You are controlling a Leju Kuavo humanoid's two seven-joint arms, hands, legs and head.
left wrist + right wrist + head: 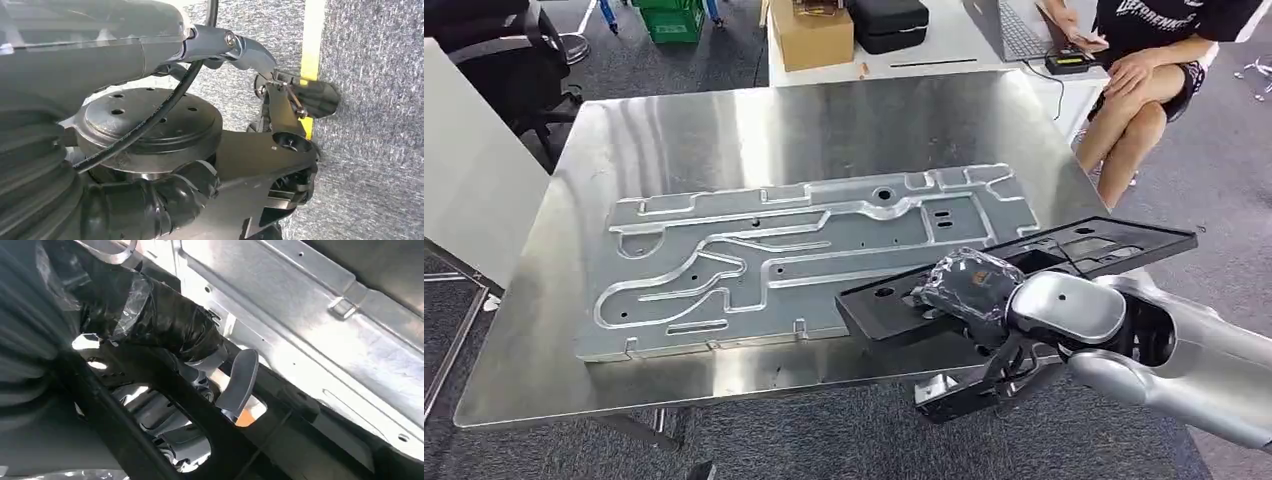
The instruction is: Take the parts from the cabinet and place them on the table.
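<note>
silver arm (1184, 370), plastic-wrapped black robot hand (964, 290) (glossy).

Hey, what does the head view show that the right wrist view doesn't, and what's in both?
Head view alone: the whole steel table, a seated person, a cardboard box, and the right arm reaching in.
Right wrist view alone: fingers coming through a cutout in the black panel, seen close.
Both: the right robot hand holding the black panel at the edge of the stamped metal plate.
</note>
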